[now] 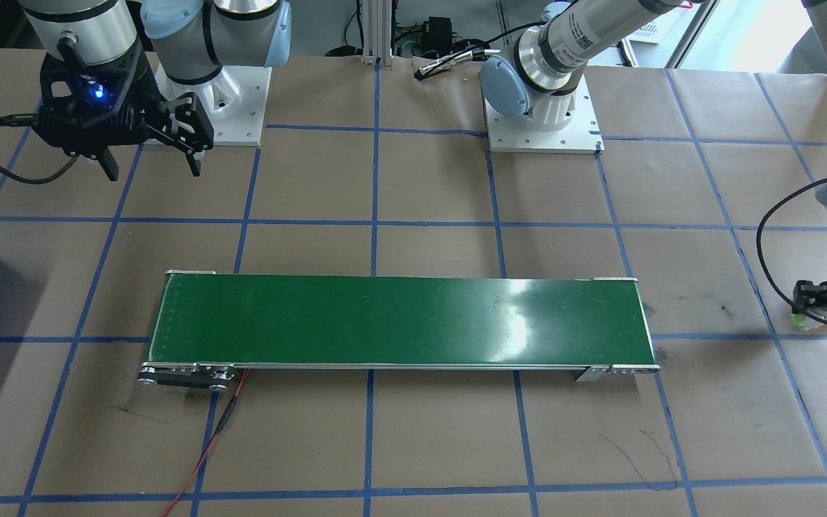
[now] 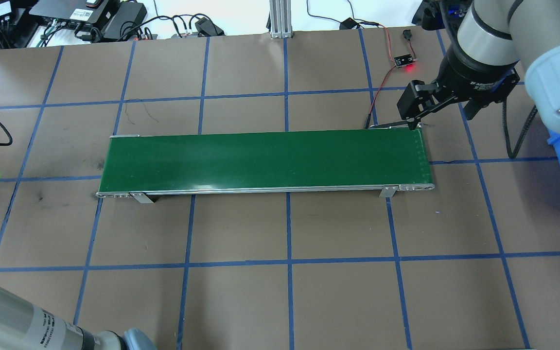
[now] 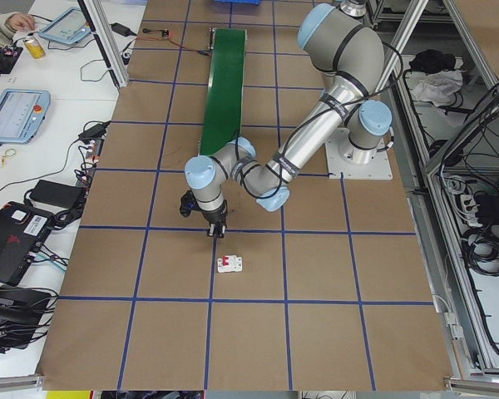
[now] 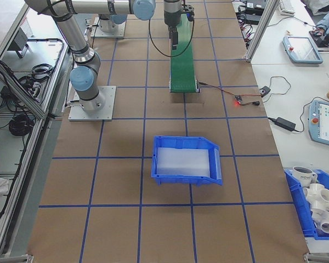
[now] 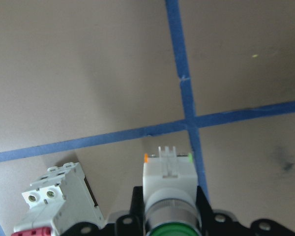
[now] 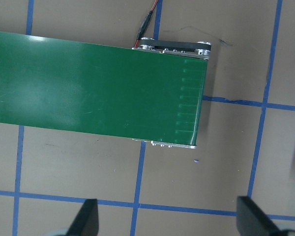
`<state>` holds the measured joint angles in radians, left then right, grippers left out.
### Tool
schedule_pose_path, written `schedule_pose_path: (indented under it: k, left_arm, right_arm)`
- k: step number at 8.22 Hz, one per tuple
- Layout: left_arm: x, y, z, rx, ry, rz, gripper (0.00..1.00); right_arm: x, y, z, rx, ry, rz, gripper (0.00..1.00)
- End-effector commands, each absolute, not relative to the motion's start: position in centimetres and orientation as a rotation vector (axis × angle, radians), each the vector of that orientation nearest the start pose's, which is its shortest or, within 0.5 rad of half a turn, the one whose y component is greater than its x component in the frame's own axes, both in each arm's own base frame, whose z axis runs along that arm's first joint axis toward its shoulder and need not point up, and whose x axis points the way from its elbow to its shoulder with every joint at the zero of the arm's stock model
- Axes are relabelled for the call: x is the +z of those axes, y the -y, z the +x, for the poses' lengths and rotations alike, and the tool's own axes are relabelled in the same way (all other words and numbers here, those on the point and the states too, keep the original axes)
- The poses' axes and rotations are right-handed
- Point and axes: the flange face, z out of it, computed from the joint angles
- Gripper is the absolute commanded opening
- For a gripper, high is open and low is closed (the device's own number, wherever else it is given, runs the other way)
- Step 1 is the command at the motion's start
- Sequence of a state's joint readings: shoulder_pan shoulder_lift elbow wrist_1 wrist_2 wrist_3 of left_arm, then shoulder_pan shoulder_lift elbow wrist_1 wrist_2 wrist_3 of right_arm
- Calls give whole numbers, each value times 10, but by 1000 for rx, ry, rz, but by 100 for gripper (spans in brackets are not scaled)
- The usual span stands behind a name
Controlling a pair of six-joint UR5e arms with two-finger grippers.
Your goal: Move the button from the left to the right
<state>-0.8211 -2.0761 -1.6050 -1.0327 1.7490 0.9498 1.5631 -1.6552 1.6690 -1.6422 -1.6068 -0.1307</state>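
The left gripper [image 5: 169,223] has its fingers clenched on the push-button switch [image 5: 168,189], held just above the surface near its left end, beside the white circuit breaker [image 5: 59,201]. The right gripper [image 2: 443,104] hangs with fingers [image 6: 86,219] spread over the conveyor belt [image 2: 265,158]'s right end.

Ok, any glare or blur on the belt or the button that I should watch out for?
Front-facing view: a bright glare patch washes out the conveyor belt near the end on the robot's left. Overhead view: the belt reads evenly, no hot spot. Left wrist view: the button sits so close to the lens that it looks soft, its green cap cut by the bottom edge; the circuit breaker beside it is slightly blurred too.
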Motion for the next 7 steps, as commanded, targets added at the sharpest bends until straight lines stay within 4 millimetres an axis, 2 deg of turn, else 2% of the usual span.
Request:
schedule_pose_path:
  k: [1, 2, 3, 5, 6, 7]
  left_arm:
    - [325, 544, 285, 100, -3094, 183, 0]
    - [347, 552, 238, 104, -3090, 194, 0]
    - [360, 561, 192, 92, -3086, 151, 0]
    - [370, 577, 109, 58, -3080, 79, 0]
    - [367, 581, 80, 60, -3078, 67, 0]
    - [366, 584, 59, 61, -3079, 86, 0]
  right_arm:
    - [487, 463, 126, -86, -3177, -196, 100]
    - [487, 463, 126, -86, -3175, -196, 100]
    - [487, 463, 126, -86, -3175, -193, 100]
    - [487, 463, 126, -86, -3175, -193, 100]
    - [487, 463, 126, -86, -3175, -193, 100]
    - [487, 463, 126, -88, -3175, -193, 100]
